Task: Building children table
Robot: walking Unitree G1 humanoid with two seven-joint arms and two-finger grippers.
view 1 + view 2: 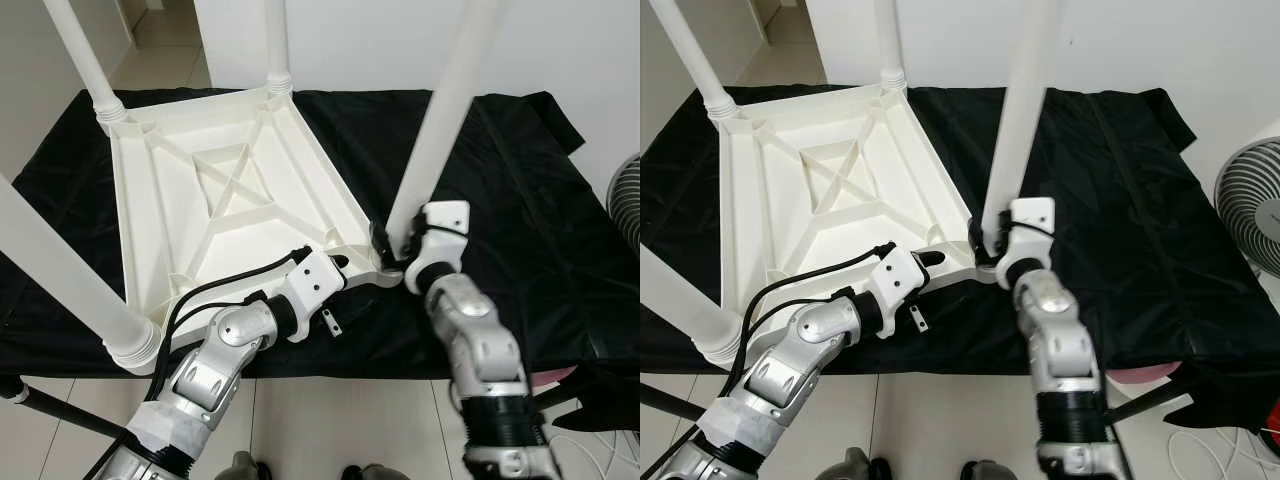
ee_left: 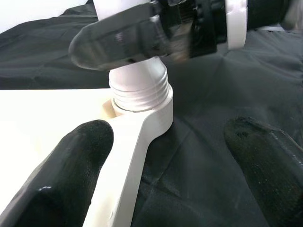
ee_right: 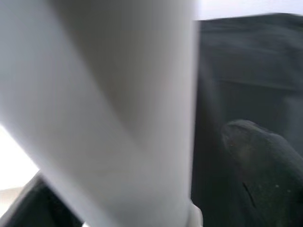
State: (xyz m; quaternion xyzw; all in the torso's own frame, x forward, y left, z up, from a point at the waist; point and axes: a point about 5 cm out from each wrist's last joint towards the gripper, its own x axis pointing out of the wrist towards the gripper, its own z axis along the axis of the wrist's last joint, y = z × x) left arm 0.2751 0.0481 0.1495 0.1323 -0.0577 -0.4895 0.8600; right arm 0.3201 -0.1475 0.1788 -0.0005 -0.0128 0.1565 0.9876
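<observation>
Nearest, the left hand [image 1: 338, 264] is open over the corner of the upside-down table top [image 1: 230, 190], probably to keep it steady. Just beside it, the right hand [image 1: 392, 250] is open around the fourth leg [image 1: 440, 110], low by its threaded end, likely to turn it into the corner socket. Farther back, the black cloth [image 1: 500, 180] covers the surface, perhaps protecting the plastic.
</observation>
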